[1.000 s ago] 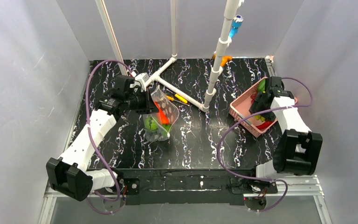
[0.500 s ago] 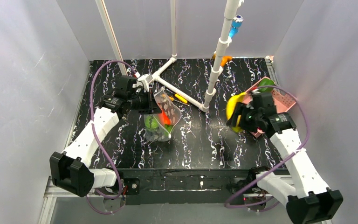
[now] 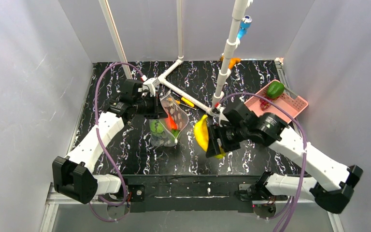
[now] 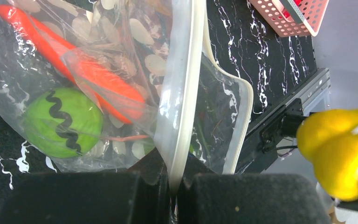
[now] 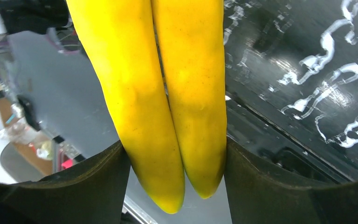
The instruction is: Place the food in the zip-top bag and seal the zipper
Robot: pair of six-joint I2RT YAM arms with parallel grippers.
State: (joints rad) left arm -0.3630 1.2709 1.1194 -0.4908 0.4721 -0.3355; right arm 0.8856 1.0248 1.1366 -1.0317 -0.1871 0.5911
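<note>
The zip-top bag [image 3: 166, 126], clear with white dots, hangs upright at centre left with an orange pepper [image 4: 98, 81] and a green round fruit [image 4: 63, 121] inside. My left gripper [image 3: 158, 108] is shut on one lip of the bag's mouth, pinching the zipper [image 4: 186, 93] strip. The other lip [image 4: 242, 126] bows away, so the mouth gapes. My right gripper [image 3: 211, 140] is shut on a pair of yellow bananas [image 5: 168, 93] and holds them above the table, just right of the bag. In the top view the bananas [image 3: 202, 133] run roughly front to back.
A pink basket [image 3: 294, 104] at the right rear holds a green food piece [image 3: 274, 89] and a red piece [image 3: 264, 102]. A white pipe frame [image 3: 186, 94] lies behind the bag, with an upright pipe [image 3: 226, 63]. Small yellow and orange-handled tools [image 3: 183, 101] lie by it.
My right arm has lifted the bananas out of the pink basket and swung left to the middle of the table, near the bag. The left gripper and bag have barely moved.
</note>
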